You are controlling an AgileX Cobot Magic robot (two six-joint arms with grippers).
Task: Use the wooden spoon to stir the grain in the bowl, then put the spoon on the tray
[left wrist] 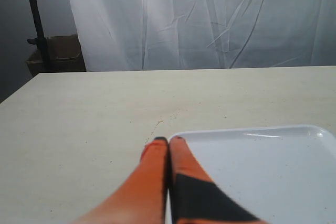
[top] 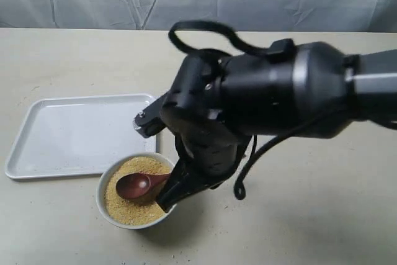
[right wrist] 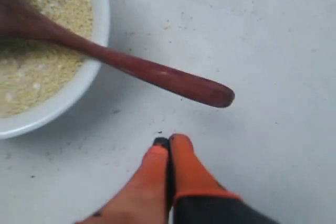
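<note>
- Wooden spoon (top: 138,185), exterior view: its head lies on the grain (top: 131,209) in the white bowl (top: 101,195), and the handle runs out over the rim under the right arm (top: 260,97). The bowl sits on the counter (top: 310,215) just beside a corner of the white tray (top: 68,134). No spoon on the tray.
- Left wrist view: left end effector (left wrist: 168,141) is closed on nothing, fingertips together, over the counter by the tray's corner. Looks idle.
- Right wrist view: right end effector (right wrist: 169,141) is also closed and empty, fingertips near the handle's end but apart from it. The spoon leans on the bowl rim, unheld.
- Progress: can't tell from this whether stirring is done. Definitely left: grip the handle, lift it out, set the spoon on the tray.
</note>
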